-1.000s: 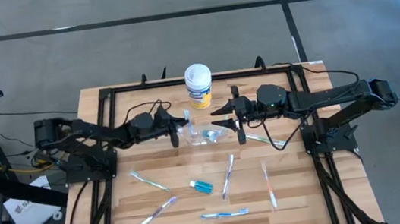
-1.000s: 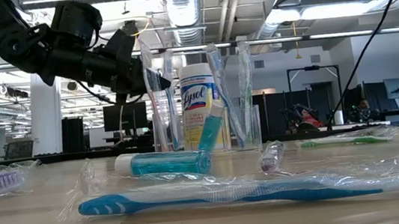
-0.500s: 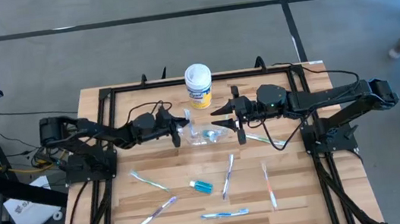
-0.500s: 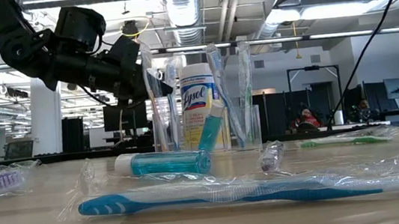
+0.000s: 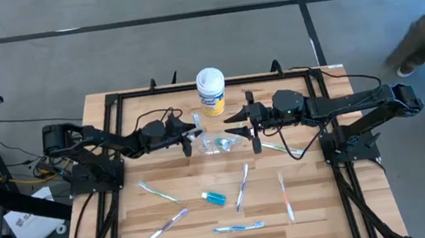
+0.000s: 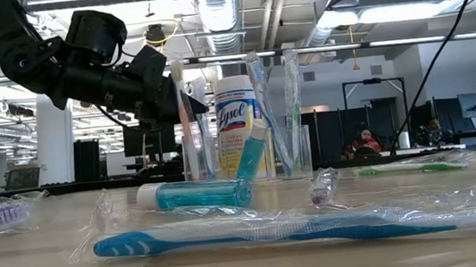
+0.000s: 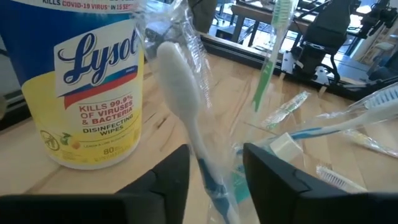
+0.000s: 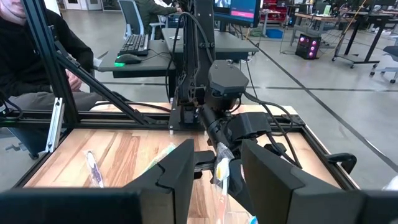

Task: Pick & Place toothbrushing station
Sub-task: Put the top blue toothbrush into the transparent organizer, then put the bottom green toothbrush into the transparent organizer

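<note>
The see-through cup (image 5: 217,143) stands mid-table with several wrapped toothbrushes upright in it (image 6: 292,152). My left gripper (image 5: 189,136) reaches level from the table's left at the cup's left side and is open. A white toothbrush (image 7: 186,93) in clear wrap stands upright between its fingers (image 6: 183,113). My right gripper (image 5: 235,121) hovers open above the cup's right side with nothing between its fingers (image 8: 216,163). More toothbrushes (image 5: 243,187) and a teal tube (image 5: 214,198) lie flat on the near half of the table. My left gripper's fingers (image 7: 177,171) stand on either side of the white toothbrush's handle (image 7: 206,177), coming level from the table's left and lying across it. There is a gap on the right side. Whether the left finger touches the wrap I cannot tell.
A yellow wipes canister (image 5: 211,91) stands just behind the cup. A green toothbrush (image 5: 285,149) lies under my right arm. A blue wrapped toothbrush (image 6: 267,232) and a teal tube (image 6: 195,194) lie close to the near edge. A black frame rail (image 5: 112,160) borders the table.
My left gripper has opened and let go of the white toothbrush. The toothbrush, which leaned in the hold before, now stands upright in the cup.
</note>
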Action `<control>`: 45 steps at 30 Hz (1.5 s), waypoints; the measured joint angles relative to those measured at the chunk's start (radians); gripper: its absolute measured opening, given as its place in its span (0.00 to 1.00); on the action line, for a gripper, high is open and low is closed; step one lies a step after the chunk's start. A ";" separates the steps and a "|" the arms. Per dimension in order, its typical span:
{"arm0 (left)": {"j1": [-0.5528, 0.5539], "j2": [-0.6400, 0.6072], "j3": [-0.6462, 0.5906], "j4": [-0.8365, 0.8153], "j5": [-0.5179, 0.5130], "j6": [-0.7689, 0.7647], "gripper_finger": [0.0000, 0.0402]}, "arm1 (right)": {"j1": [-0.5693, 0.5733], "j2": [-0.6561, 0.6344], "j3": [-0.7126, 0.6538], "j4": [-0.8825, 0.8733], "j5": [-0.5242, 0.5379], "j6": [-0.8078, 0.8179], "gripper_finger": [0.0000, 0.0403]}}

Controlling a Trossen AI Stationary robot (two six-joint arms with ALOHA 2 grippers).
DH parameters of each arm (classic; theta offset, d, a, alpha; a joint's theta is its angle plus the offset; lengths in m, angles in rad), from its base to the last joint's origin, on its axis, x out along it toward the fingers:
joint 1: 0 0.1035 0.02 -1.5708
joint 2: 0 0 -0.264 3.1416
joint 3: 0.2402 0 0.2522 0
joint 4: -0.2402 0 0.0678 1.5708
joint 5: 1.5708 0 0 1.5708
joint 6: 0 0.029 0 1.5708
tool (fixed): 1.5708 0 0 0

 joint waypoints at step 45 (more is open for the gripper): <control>-0.232 -0.580 0.002 -1.011 -0.016 -0.150 0.52 | 0.000 0.000 0.000 -0.025 0.000 0.003 0.31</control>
